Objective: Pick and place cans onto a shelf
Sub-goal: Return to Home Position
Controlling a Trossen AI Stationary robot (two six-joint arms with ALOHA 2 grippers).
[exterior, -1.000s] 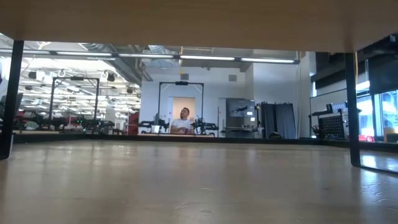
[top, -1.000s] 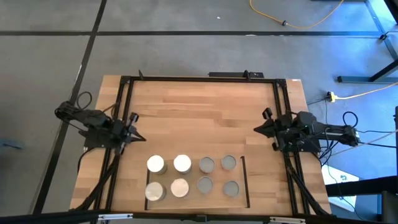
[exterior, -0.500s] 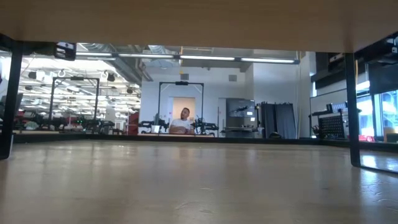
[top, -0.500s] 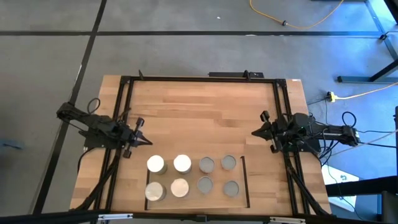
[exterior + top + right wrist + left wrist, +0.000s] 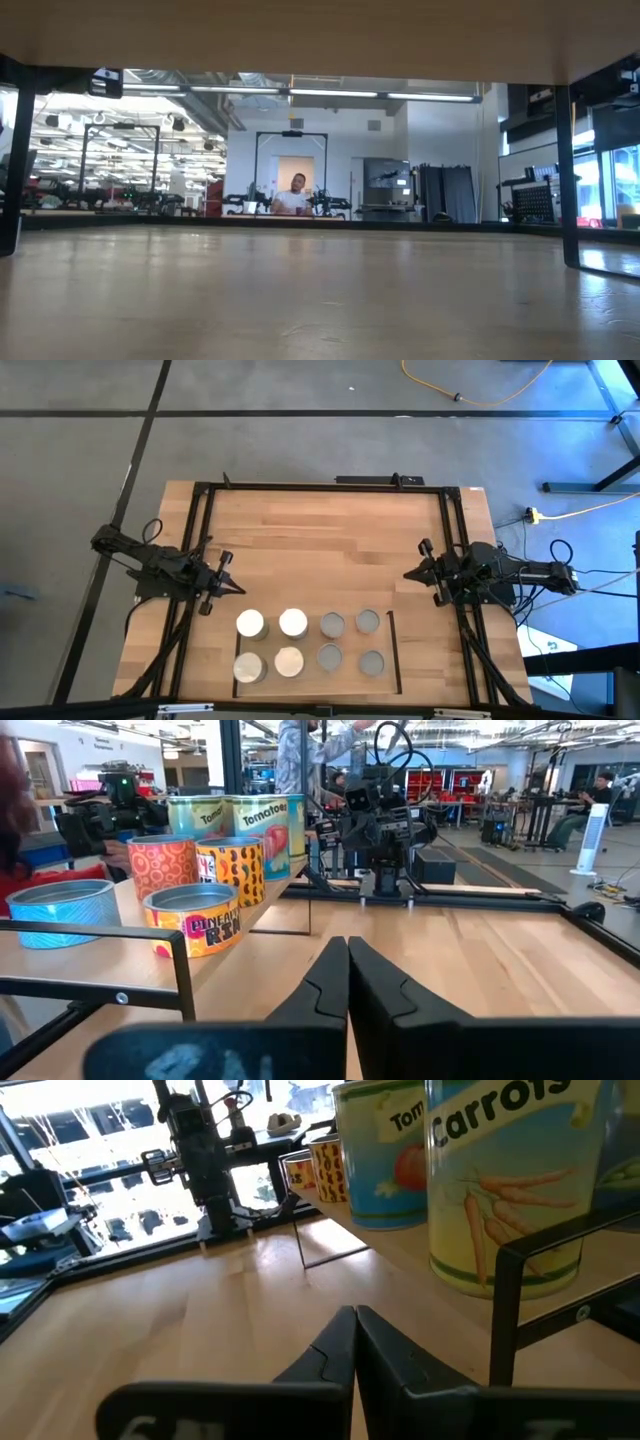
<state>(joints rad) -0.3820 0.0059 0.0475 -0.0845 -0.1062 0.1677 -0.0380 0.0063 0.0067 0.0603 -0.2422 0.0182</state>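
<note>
Eight cans stand upright in two rows on the light-wood shelf [image 5: 398,655] at the table's near middle, from the white-topped can [image 5: 250,624] to the grey-topped can [image 5: 372,662]. My left gripper [image 5: 232,588] is shut and empty, hovering just left of and beyond the shelf's far left corner. Its wrist view [image 5: 352,1330] shows a carrots can [image 5: 510,1180] and a tomato can [image 5: 385,1150] behind a black shelf bar [image 5: 500,1320]. My right gripper [image 5: 408,574] is shut and empty, right of and beyond the shelf. Its wrist view [image 5: 347,960] shows a blue can [image 5: 65,910] and an orange can [image 5: 195,920].
The tabletop's black frame [image 5: 320,485] runs along its far, left and right sides. Bare wood [image 5: 320,550] lies between the two grippers, beyond the shelf. In the low view a person [image 5: 295,195] sits far off in the room.
My left gripper has moved toward the table's right and a little toward its near edge, closer to the shelf's far left corner. My right gripper has lowered slightly. The cans have stayed in place.
</note>
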